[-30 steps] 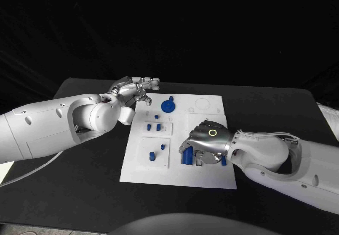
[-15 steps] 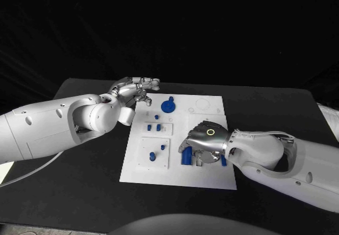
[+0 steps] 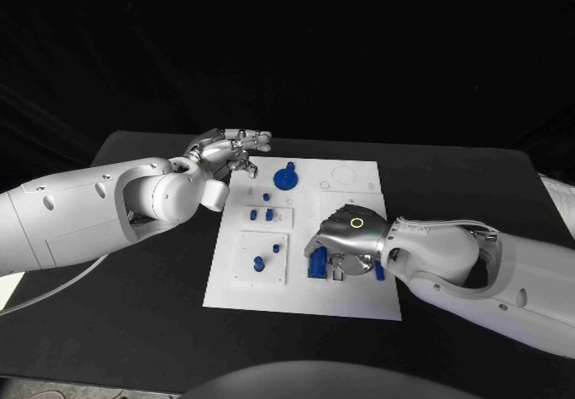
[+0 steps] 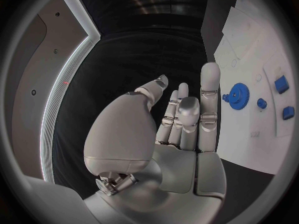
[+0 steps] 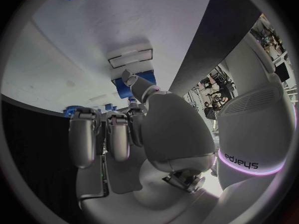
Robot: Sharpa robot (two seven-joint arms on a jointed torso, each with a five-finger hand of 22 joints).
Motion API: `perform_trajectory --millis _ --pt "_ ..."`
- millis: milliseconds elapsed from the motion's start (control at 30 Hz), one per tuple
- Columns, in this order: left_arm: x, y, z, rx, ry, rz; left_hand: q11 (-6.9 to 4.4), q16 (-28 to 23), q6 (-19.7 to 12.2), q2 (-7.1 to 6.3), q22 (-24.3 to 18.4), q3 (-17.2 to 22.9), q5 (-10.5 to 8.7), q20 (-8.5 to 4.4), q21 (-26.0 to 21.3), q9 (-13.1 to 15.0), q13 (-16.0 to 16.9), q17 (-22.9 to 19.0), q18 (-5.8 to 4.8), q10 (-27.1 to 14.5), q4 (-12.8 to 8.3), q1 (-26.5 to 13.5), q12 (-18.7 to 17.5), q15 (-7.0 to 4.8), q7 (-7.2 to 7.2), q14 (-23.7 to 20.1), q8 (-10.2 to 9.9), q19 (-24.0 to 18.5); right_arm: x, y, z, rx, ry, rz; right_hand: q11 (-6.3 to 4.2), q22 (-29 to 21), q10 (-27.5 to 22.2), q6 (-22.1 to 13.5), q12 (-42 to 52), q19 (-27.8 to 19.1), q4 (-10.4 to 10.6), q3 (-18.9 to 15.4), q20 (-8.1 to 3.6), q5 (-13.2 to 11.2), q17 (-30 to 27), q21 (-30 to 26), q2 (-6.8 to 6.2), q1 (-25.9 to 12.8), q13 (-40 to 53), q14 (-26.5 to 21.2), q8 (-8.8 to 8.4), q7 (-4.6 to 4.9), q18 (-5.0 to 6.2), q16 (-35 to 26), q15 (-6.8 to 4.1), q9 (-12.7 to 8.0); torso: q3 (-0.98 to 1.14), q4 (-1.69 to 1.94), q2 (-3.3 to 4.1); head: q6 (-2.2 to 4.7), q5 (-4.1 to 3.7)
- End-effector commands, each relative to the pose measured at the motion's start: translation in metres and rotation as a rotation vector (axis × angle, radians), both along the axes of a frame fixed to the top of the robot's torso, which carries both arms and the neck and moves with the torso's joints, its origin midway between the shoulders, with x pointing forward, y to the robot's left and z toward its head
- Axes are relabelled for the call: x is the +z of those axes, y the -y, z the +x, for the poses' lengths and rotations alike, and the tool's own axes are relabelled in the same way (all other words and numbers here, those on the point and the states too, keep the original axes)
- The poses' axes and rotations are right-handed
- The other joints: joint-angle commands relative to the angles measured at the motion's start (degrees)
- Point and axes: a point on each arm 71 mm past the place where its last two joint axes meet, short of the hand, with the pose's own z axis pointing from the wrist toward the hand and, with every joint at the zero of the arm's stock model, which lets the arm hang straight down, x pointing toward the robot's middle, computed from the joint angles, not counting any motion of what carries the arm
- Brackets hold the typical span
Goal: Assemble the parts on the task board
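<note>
My right hand [image 3: 347,241] is held above the board [image 3: 306,299], over the cluster of blue parts toward its 3 o'clock side. A long blue part [image 3: 316,264] shows just beside my fingers, and in the right wrist view my thumb [image 5: 138,86] shows against a blue piece [image 5: 144,78] next to an empty rectangular slot. Whether I actually grip that piece or only hover over it, I cannot tell; the fingers are curled downward.

My left hand [image 3: 228,151] hovers off the board's 11 o'clock corner, above the bench [image 3: 144,332], fingers loosely apart and holding nothing. The left wrist view shows the palm bare.

Elsewhere on the board, a blue gear [image 3: 284,179] sits near 12 o'clock, 2 small pegs [image 3: 260,215] stand at about 10 o'clock of centre, and 2 more parts [image 3: 266,258] rest on a square plate toward 8 o'clock. Empty round outlines [image 3: 345,176] remain near 1 o'clock.

I judge the job partway through: some pieces look seated, but the parts under my right hand look unplaced, and those vacant seats suggest several steps are left.
</note>
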Motion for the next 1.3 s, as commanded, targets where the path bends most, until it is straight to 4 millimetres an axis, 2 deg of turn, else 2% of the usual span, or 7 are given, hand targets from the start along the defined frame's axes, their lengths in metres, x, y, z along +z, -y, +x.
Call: perform_trajectory --millis 33,267,467,700,900,1167,1300 --pt "0.001 0.002 0.000 -0.019 0.008 -0.007 0.03 -0.20 -0.53 0.34 -0.04 -0.08 0.18 0.14 -0.18 0.07 0.06 -0.09 1.09 -0.23 -0.01 0.19 0.14 -0.01 0.05 -0.56 0.21 -0.45 -0.004 0.001 -0.001 0.004 -0.019 -0.031 -0.55 4.30 0.07 -0.65 -0.51 0.97 0.12 0.09 -0.18 -0.43 15.09 -0.38 -0.73 0.03 8.18 5.88 -0.14 0.66 -0.49 0.24 -0.45 -0.68 0.01 0.00 -0.03 0.00 -0.01" --pt "0.001 0.002 0.000 -0.019 0.008 -0.006 0.03 -0.20 -0.53 0.34 -0.04 -0.08 0.18 0.14 -0.18 0.07 0.06 -0.09 1.09 -0.23 -0.01 0.19 0.14 -0.01 0.05 -0.56 0.21 -0.45 -0.003 0.001 -0.001 0.001 -0.010 -0.019 -1.44 4.02 -0.59 -7.99 -1.66 0.82 0.34 0.26 -0.75 -0.90 15.09 -0.68 -1.62 0.35 7.35 5.88 -0.11 -1.03 -0.42 0.24 -1.18 -3.45 0.01 0.01 -0.01 -0.02 0.00" --pt "0.001 0.002 0.000 -0.019 0.008 -0.006 0.04 -0.19 -0.64 0.35 -0.02 -0.07 0.19 0.15 -0.16 0.06 0.04 -0.14 1.08 -0.37 -0.03 0.21 0.24 0.01 0.06 -0.60 0.29 -0.46 -0.003 0.001 -0.001 0.000 -0.005 -0.014 -1.60 3.96 -0.70 -9.29 -1.82 0.80 0.35 0.19 -0.89 -1.00 15.09 -0.75 -1.84 0.56 7.23 5.88 -0.11 -1.30 -0.40 0.24 -1.33 -4.06 0.01 0.01 0.00 -0.10 0.02" --pt "0.001 0.002 0.000 -0.020 0.008 -0.007 0.04 -0.19 -0.64 0.35 -0.02 -0.07 0.19 0.15 -0.16 0.06 0.04 -0.14 1.08 -0.37 -0.03 0.21 0.24 0.01 0.06 -0.60 0.29 -0.46 0.001 0.004 -0.001 -0.009 0.028 0.021 -1.63 4.08 -0.57 -9.52 -1.63 0.86 0.38 0.21 -0.93 -0.92 15.09 -0.67 -1.81 0.64 7.36 5.88 -0.08 -1.24 -0.43 0.24 -1.37 -4.20 -0.02 0.05 -0.04 -0.07 -0.07" --pt "0.001 0.002 0.000 -0.019 0.008 -0.006 0.04 -0.19 -0.64 0.35 -0.02 -0.07 0.19 0.15 -0.16 0.06 0.04 -0.14 1.08 -0.37 -0.03 0.21 0.24 0.01 0.06 -0.60 0.29 -0.46 0.011 0.012 -0.004 -0.021 0.064 0.150 -1.06 4.38 -0.03 -7.67 -0.98 1.09 0.86 0.60 -1.08 -0.75 14.93 -0.48 -1.53 0.68 7.72 5.84 0.74 0.31 -0.50 0.08 -1.19 -4.32 0.01 0.05 -0.03 0.01 -0.11" --pt "0.001 0.002 0.000 -0.020 0.008 -0.006 0.04 -0.19 -0.64 0.35 -0.02 -0.07 0.19 0.15 -0.16 0.06 0.04 -0.14 1.08 -0.37 -0.03 0.21 0.24 0.01 0.06 -0.60 0.29 -0.46 0.019 0.026 -0.004 -0.100 -0.032 0.318 2.77 5.27 0.60 0.46 -0.11 1.67 5.22 -2.41 0.63 -1.09 15.09 0.11 -2.52 -4.28 8.27 5.88 5.79 4.25 -0.78 0.24 1.25 -2.91 0.00 -0.03 -0.01 0.15 -0.15" --pt "0.001 0.002 0.000 -0.019 0.007 -0.006 0.04 -0.19 -0.64 0.35 -0.02 -0.07 0.19 0.15 -0.16 0.06 0.04 -0.14 1.08 -0.37 -0.03 0.21 0.24 0.01 0.06 -0.60 0.29 -0.46 0.013 0.031 -0.001 -0.165 -0.090 0.303 1.96 4.93 0.35 4.22 -0.59 1.59 7.59 -6.08 1.42 -1.93 14.96 -0.12 -3.43 -6.61 7.93 5.85 10.76 3.22 -0.67 0.11 1.88 -0.64 -0.02 -0.05 -0.01 0.16 -0.24"
